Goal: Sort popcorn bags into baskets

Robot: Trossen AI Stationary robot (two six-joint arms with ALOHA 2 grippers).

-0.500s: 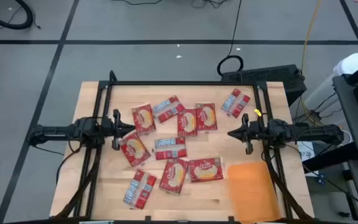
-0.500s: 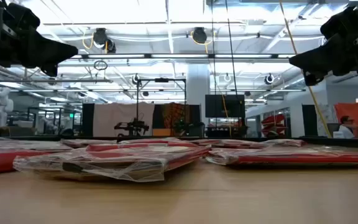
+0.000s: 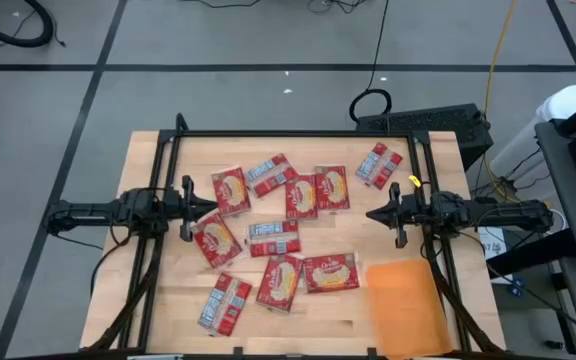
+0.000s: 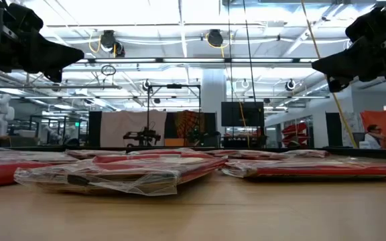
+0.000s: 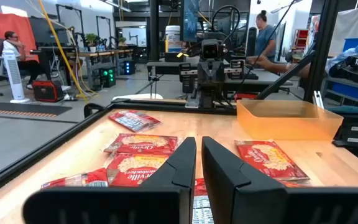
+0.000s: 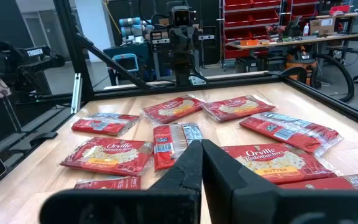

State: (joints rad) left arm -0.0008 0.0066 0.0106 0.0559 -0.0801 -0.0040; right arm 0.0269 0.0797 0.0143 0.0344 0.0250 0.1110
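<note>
Several red popcorn bags [image 3: 273,235] lie flat and scattered over the middle of the wooden table; one bag [image 3: 378,163] lies apart near the far right corner. The orange basket [image 3: 408,305] sits at the near right of the table, also seen in the left wrist view [image 5: 288,119]. My left gripper [image 3: 211,205] hovers slightly open above the table at the left side of the bags. My right gripper [image 3: 371,214] hovers shut above the table at their right side, far of the basket. Both point level toward the middle and touch nothing.
A black frame rail [image 3: 298,134] runs around the table's far and side edges. Bare wood lies between the bags and the right gripper [image 3: 363,245] and along the near edge. People sit and stand in the room beyond the table.
</note>
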